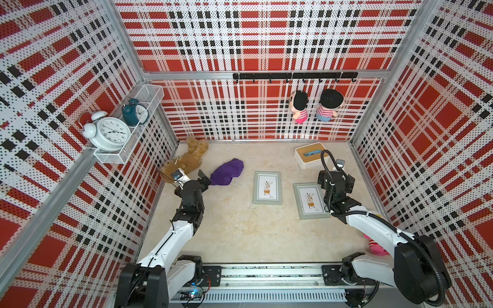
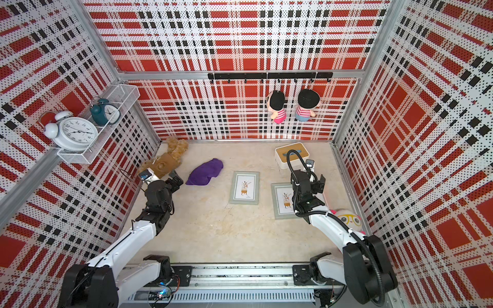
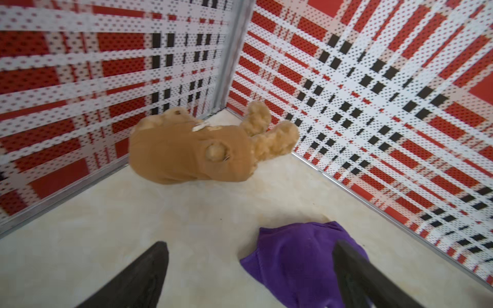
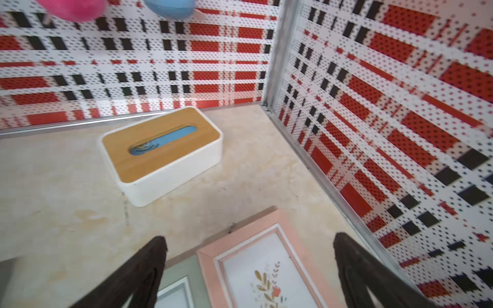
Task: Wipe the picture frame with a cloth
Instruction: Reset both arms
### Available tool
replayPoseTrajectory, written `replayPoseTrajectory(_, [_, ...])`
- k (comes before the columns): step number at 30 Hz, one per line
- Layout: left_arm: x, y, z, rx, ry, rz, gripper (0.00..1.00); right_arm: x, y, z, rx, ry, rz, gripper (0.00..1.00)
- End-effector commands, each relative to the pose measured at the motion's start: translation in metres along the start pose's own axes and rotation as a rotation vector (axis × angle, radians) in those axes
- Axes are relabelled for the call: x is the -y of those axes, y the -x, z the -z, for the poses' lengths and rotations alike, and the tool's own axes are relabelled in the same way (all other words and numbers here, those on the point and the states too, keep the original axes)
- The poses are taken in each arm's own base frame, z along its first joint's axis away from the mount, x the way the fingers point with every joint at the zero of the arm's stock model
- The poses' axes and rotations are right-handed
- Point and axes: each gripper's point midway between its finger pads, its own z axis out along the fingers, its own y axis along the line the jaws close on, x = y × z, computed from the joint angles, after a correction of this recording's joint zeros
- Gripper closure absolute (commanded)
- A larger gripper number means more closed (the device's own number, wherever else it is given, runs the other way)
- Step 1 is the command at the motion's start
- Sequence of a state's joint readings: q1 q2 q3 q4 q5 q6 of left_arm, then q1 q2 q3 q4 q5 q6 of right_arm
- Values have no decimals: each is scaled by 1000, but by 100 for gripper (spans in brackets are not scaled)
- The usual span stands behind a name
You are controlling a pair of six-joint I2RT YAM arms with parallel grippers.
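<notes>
The purple cloth (image 1: 227, 172) (image 2: 205, 172) lies bunched on the floor, left of the frames. My left gripper (image 1: 205, 180) (image 3: 250, 245) stands open at the cloth's left end, holding nothing; in the left wrist view one finger overlaps the cloth (image 3: 293, 261). A green picture frame (image 1: 267, 187) lies flat mid-floor, and a second green frame (image 1: 310, 200) lies to its right. My right gripper (image 2: 318, 184) (image 4: 250, 238) hovers open over a pink picture frame (image 4: 266, 266), which lies beside the second green frame (image 4: 176, 288). My right arm hides the pink frame in both top views.
A brown plush toy (image 1: 186, 160) (image 3: 192, 149) lies in the back left corner. A white tissue box (image 1: 309, 157) (image 4: 162, 154) sits at the back right. Another plush (image 2: 349, 220) rests by the right wall. Two dolls (image 1: 300, 106) hang on the back wall; a clock shelf (image 1: 125, 125) juts out on the left.
</notes>
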State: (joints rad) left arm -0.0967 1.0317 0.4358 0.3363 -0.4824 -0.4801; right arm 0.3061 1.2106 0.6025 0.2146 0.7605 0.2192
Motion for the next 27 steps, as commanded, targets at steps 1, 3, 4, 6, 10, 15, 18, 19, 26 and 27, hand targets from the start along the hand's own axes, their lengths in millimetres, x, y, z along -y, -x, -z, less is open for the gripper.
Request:
replayPoseTrajectory(1, [-21, 21, 11, 153, 73, 30, 2, 31, 4, -3, 86, -57, -63, 0])
replayPoseTrajectory(3, [-35, 13, 16, 173, 100, 17, 2, 42, -12, -5, 81, -70, -61, 0])
replayPoseTrajectory(4, [-43, 9, 19, 181, 122, 13, 2, 47, -21, -5, 75, -74, -58, 0])
replayPoseTrajectory(6, [-52, 8, 24, 202, 146, -1, 2, 48, -32, -5, 76, -51, -48, 0])
replayPoseTrajectory(10, [-55, 7, 29, 220, 142, -78, 2, 43, -48, -8, 74, 0, -35, 0])
replayPoseTrajectory(15, [-37, -7, 27, 217, -6, -205, 2, 25, -52, -12, 109, 120, -47, 0])
replayPoseTrajectory(18, [-22, -17, 28, 232, -127, -256, 2, 15, -43, -13, 165, 205, -81, 0])
replayPoseTrajectory(19, [-20, -21, 26, 223, -143, -259, 2, 13, -41, -13, 181, 223, -83, 0])
replayPoseTrajectory(26, [-13, -14, 17, 262, -180, -227, 2, -3, -37, -17, 245, 299, -45, 0])
replayPoseTrajectory(27, [-11, -11, 16, 273, -193, -222, 2, -3, -37, -17, 262, 302, -43, 0])
